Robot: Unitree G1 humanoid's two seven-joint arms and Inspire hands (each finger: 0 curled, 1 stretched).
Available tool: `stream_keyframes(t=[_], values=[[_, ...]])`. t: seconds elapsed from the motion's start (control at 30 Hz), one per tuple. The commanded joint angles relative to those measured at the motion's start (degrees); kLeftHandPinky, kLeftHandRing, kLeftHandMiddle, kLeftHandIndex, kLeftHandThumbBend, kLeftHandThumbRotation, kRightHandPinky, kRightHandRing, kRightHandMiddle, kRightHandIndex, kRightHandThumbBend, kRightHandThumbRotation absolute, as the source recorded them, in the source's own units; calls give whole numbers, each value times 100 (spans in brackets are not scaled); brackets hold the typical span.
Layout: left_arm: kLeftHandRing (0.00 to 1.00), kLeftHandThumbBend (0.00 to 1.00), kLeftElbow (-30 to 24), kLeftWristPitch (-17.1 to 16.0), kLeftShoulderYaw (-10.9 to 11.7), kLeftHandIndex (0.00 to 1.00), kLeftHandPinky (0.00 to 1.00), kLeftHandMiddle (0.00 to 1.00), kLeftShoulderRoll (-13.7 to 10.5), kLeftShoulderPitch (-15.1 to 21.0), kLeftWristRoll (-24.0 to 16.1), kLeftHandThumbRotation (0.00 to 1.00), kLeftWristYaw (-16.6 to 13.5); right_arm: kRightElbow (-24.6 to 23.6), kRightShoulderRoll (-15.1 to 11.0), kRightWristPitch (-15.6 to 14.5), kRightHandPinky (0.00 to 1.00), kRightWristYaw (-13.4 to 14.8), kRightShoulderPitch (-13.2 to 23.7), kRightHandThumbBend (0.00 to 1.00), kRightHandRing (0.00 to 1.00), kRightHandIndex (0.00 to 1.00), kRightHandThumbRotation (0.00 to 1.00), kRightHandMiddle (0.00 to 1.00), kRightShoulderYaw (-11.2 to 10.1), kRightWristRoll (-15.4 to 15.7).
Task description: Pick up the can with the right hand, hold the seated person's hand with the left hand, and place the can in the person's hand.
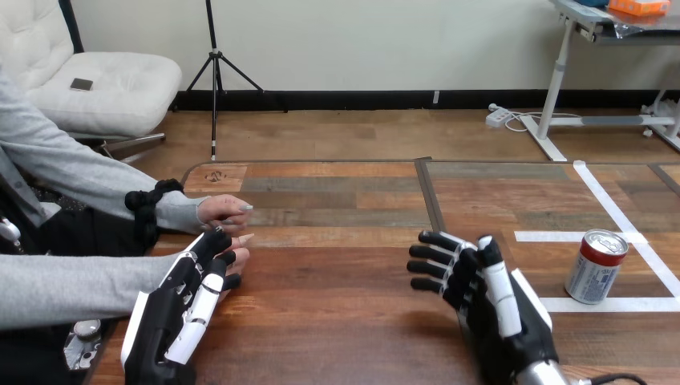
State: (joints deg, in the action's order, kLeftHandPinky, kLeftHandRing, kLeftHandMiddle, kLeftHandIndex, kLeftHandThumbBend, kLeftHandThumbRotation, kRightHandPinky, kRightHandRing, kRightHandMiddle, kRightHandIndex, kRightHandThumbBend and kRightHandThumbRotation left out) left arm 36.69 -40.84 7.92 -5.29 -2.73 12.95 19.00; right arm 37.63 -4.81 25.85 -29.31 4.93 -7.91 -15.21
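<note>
- At table's right, inside white tape lines (597,305): upright cylindrical metal can (596,266), red, white and silver, smooth-walled, shiny rim; untouched, apart from both hands.
- Near centre: black, white-shelled right hand (481,293), fingers straight and spread, empty.
- At left edge: matching left hand (188,301) lying over person's nearer hand (239,258), touching; clasp or not, cannot tell.
- Judged step: pick-up not begun, hand-holding perhaps started.
- Next: turn right hand toward can, wrap round slick curved wall without tipping it on grained brown wooden table (337,313).
</note>
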Motion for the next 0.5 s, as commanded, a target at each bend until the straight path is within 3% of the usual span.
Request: stream_keyframes(t=[0.0,0.47], values=[[86,26,84,-216,45,84,78,86,26,460,-6,61,36,-187,-78,14,69,5,824,80,73,74,90,74,-132,-162],[86,26,101,-182,35,84,77,86,71,481,38,61,58,-254,-414,52,66,33,1353,80,74,76,93,75,-386,-222]])
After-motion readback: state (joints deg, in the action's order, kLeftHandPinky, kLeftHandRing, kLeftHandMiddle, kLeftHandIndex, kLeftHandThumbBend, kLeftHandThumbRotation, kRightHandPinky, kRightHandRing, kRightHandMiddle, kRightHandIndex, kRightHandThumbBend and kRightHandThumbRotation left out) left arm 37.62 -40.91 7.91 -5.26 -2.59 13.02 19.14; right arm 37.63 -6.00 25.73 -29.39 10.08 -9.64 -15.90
